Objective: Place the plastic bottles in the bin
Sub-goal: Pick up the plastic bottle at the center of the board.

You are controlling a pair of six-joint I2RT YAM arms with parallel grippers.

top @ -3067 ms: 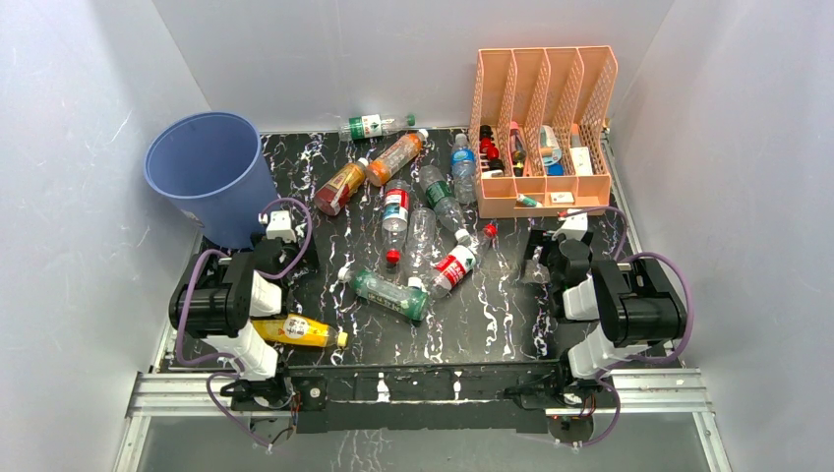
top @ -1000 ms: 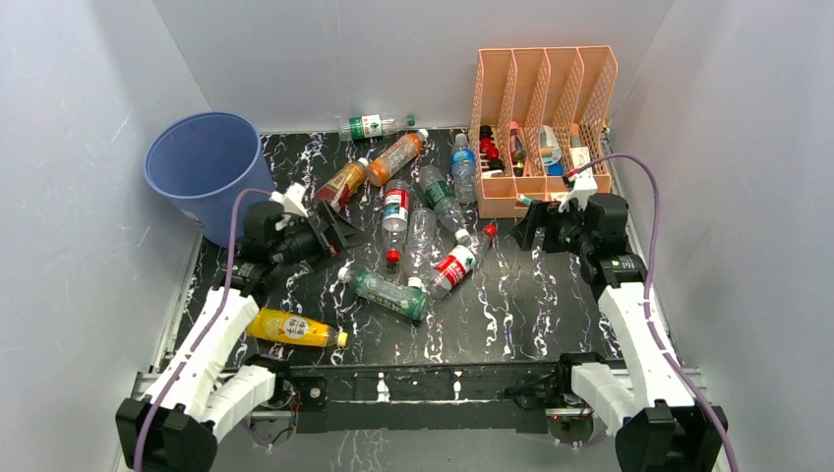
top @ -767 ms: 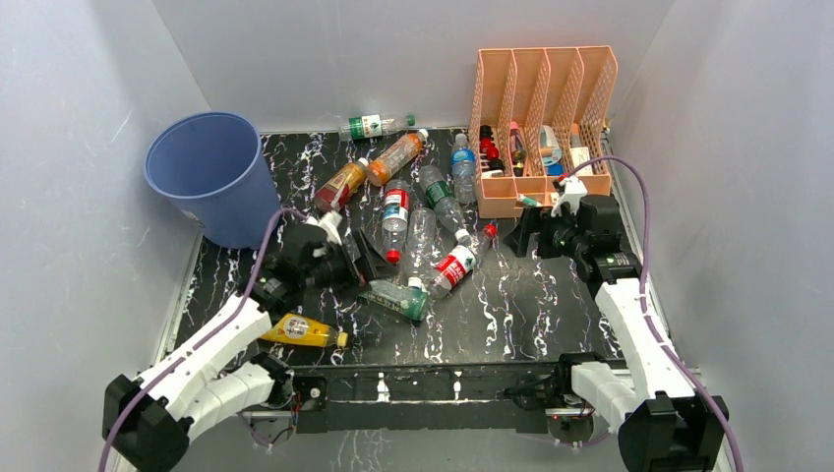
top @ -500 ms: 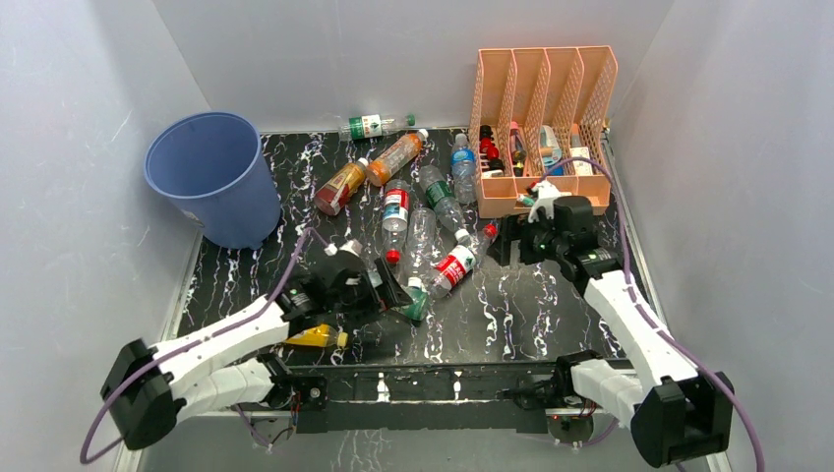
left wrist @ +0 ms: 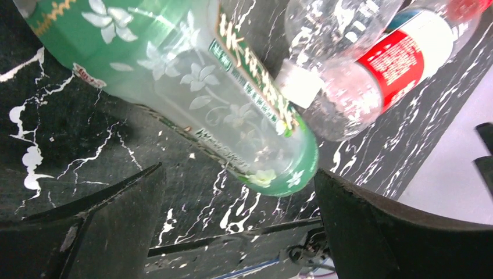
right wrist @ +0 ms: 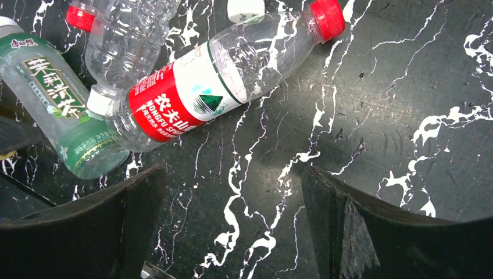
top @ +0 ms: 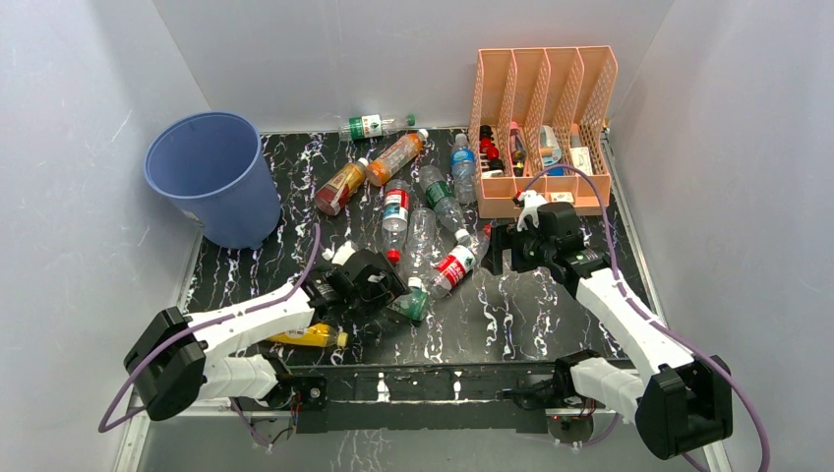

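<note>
Plastic bottles (top: 398, 157) lie scattered on the table (top: 511, 315), all to the right of the bin (top: 231, 211), which stands upright in the far left corner. The green bottle (left wrist: 192, 87) lies nearer than the bin and to its right. The left gripper (left wrist: 238, 174) has its fingers spread wide on either side of this bottle's base, not clamped on it. A red-label bottle (right wrist: 186, 93) lies just beside it, on the side away from the bin. Farther right again, the right gripper (right wrist: 232, 171) hangs over bare table, fingers wide, holding nothing. A yellow bottle (top: 305, 336) lies at the near edge, right of the bin. The organizer (top: 546, 128) stands in the far corner opposite the bin.
</note>
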